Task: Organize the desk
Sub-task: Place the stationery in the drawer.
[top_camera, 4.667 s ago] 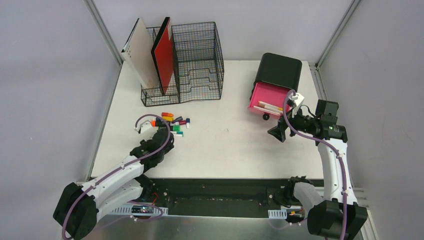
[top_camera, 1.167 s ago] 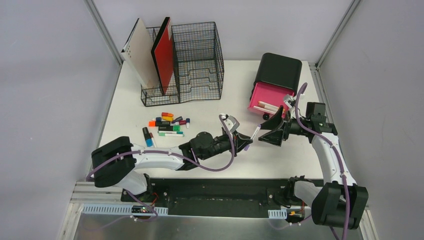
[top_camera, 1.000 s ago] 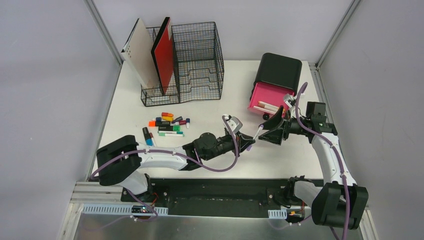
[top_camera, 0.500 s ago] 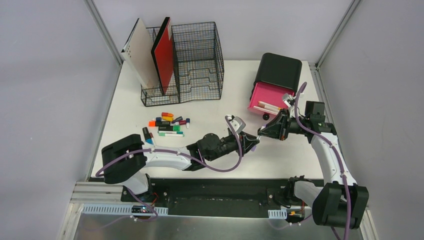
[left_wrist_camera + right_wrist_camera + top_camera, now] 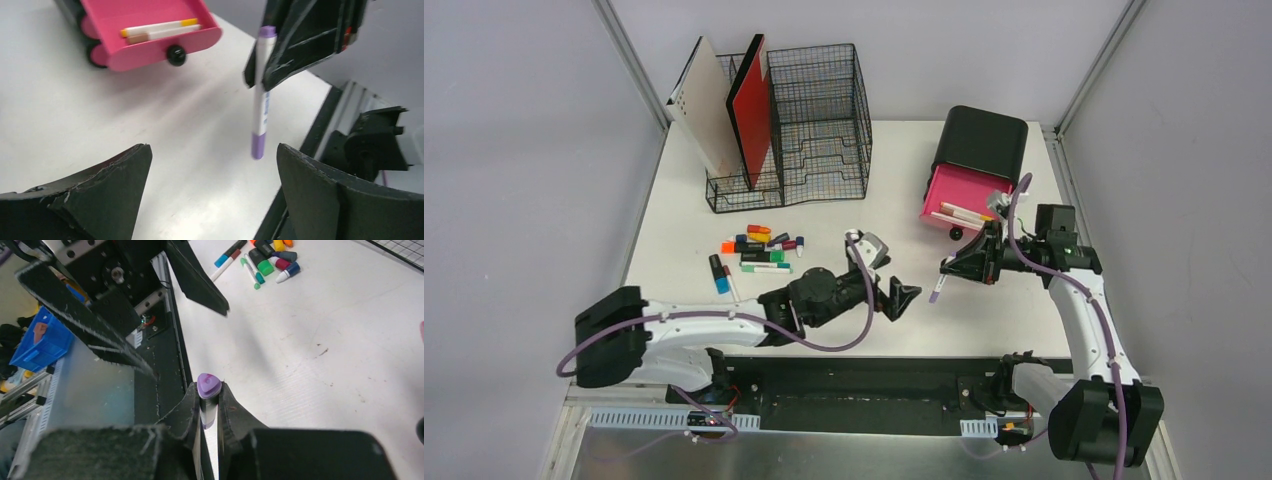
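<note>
1. We see the left tool (image 5: 902,297) pulled back leftward from where it was half a second ago, its jaws now wide apart and empty.
2. The purple pen (image 5: 938,287) now hangs from the right tool (image 5: 951,265) alone, pinched near its top.
3. The tabletop (image 5: 864,215) lies white and flat before both arms. It carries a wire rack (image 5: 814,120), an open pink drawer (image 5: 959,200) and scattered markers (image 5: 759,250).
</note>
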You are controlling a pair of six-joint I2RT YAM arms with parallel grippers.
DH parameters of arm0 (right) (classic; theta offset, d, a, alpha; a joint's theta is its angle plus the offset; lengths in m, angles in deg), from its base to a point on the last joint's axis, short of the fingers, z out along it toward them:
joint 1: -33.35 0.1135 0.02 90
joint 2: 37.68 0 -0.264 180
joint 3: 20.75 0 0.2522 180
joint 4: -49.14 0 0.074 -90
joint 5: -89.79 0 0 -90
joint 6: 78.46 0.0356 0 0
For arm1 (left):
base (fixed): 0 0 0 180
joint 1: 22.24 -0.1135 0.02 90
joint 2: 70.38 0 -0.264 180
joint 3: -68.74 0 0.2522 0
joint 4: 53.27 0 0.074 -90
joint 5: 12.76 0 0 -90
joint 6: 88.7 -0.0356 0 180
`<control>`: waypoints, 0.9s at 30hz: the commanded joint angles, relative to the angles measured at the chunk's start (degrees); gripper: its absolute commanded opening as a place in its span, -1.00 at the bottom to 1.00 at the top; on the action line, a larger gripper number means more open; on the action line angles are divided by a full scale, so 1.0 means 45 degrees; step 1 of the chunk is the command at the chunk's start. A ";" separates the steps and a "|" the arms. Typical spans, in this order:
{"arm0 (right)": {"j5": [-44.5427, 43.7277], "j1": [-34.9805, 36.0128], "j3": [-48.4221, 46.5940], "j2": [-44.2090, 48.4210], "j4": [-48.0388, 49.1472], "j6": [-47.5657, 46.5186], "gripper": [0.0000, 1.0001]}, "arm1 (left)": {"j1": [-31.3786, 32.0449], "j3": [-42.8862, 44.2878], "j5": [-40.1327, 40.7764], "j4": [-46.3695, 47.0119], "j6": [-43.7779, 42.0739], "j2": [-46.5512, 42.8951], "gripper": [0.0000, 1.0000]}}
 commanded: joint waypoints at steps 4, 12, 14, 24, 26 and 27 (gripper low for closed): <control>-0.1547 0.0035 -0.1325 0.0190 -0.2530 -0.3243 -1.00 | 0.0002 -0.1435 0.3549 -0.3637 -0.1648 -0.2839 0.98; -0.2671 -0.0318 -0.1716 0.0733 -0.2914 -0.3847 -1.00 | -0.0242 -0.5122 0.5227 -0.0842 -0.2100 -0.4701 0.98; -0.2953 -0.0337 -0.1791 0.0884 -0.2903 -0.3894 -1.00 | -0.0256 -0.5371 0.5199 -0.0730 -0.2042 -0.4983 0.98; -0.6237 -0.0324 -0.3385 0.1301 -0.1276 -0.2430 -1.00 | -0.0244 -0.4923 0.5252 -0.0934 -0.1862 -0.3999 0.95; -0.6962 -0.0314 -0.4280 0.0932 -0.1257 -0.2180 -1.00 | -0.0256 -0.4667 0.5214 -0.1116 -0.1891 -0.3678 0.91; -0.7303 -0.0304 -0.4741 0.0651 -0.1312 -0.2088 -1.00 | -0.0252 -0.4537 0.5177 -0.1177 -0.1912 -0.3511 0.90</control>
